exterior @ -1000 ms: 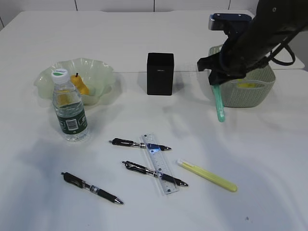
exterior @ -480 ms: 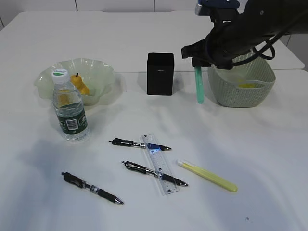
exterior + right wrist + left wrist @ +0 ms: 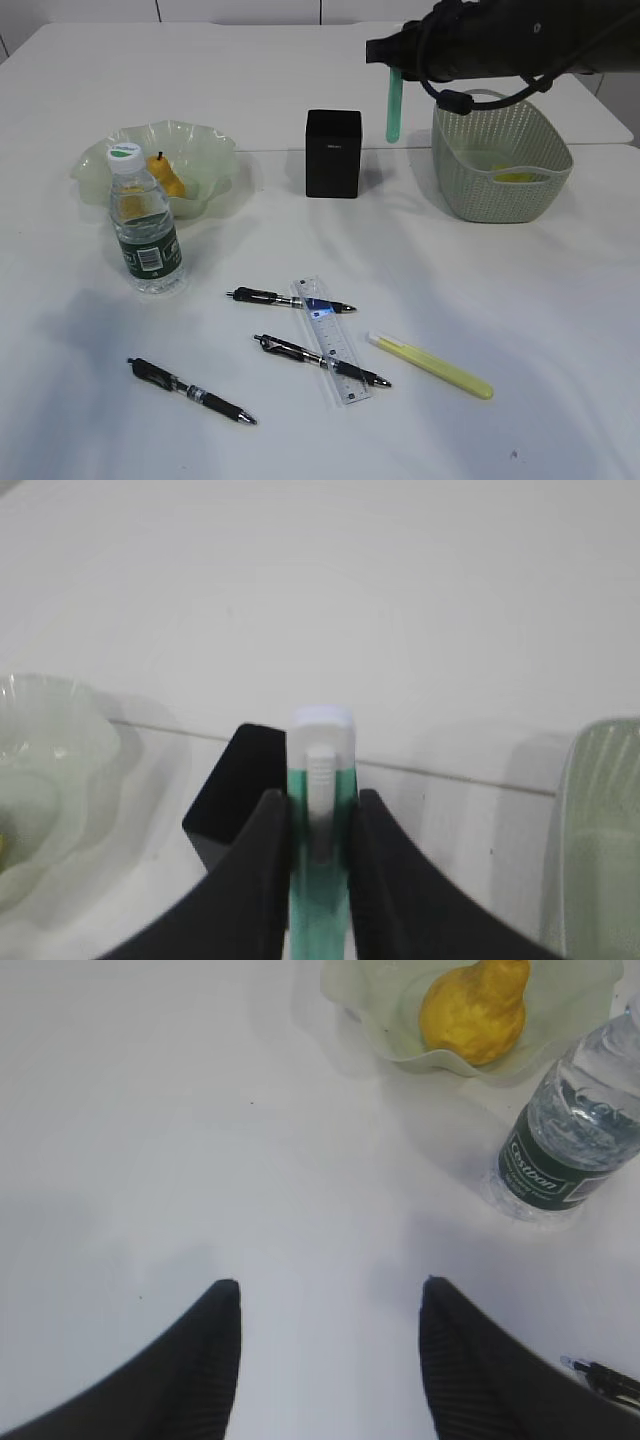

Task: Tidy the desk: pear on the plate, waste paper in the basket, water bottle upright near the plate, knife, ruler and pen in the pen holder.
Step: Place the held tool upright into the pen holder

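My right hand is clamped on a green utility knife, which hangs upright, long axis vertical, in the air just right of the pen holder and left of the basket; the arm reaches in level from the right. My left hand hovers over bare bench with its fingers apart and nothing between them. Beyond it stands the water bottle, its dark label reading what looks like "Cestbon" (partly curved away), beside the plate holding the pear. The ruler lies flat among three black pens, pointing roughly toward me, with a yellow knife lying aslant beside it.
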`<state>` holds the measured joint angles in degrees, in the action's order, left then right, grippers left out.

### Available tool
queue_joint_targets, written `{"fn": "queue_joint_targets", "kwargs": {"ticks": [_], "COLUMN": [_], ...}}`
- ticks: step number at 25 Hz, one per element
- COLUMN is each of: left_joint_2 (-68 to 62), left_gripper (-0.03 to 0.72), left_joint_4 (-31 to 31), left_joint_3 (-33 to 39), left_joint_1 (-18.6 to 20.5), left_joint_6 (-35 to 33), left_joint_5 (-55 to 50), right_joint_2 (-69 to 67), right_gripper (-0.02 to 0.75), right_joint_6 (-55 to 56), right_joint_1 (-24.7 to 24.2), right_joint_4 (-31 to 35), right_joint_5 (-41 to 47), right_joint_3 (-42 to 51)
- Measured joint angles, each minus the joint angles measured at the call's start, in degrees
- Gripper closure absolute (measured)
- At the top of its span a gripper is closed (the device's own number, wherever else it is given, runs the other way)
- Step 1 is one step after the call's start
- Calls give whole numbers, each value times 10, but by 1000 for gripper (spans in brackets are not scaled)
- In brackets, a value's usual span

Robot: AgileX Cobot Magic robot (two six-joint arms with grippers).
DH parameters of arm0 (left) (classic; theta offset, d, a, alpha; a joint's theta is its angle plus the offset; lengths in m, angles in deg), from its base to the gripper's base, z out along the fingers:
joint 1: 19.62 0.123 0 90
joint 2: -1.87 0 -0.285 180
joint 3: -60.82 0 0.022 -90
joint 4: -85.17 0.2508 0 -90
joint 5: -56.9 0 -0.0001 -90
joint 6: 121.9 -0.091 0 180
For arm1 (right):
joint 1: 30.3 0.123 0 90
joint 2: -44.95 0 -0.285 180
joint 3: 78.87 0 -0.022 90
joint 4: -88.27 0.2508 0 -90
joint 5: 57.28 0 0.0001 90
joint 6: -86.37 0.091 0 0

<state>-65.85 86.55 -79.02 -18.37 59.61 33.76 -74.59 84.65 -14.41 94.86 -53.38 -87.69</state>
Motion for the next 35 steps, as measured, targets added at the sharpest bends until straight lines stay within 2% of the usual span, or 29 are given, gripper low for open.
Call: {"fn": "queue_joint_targets", "kwargs": {"ticks": [9, 16, 25, 35], "left_joint_2": [0, 0, 0, 0], "left_gripper": [286, 286, 286, 286], "left_joint_4": [0, 0, 0, 0], "left_joint_3": [0, 0, 0, 0], "left_joint_1": [0, 0, 0, 0], "left_joint_6": [0, 0, 0, 0], "left_joint_5": [0, -1, -2, -2], "right_joint_2": [-8, -41, -69, -112], "right_gripper": [620, 620, 619, 620], "right_joint_6": [-1, -1, -1, -1], "right_joint_1": [3, 26, 27, 27], "right_joint_4": [-9, -51, -86, -97], "right_joint_5": [-111, -117, -117, -133], "right_joint_3": [-3, -47, -80, -109]}}
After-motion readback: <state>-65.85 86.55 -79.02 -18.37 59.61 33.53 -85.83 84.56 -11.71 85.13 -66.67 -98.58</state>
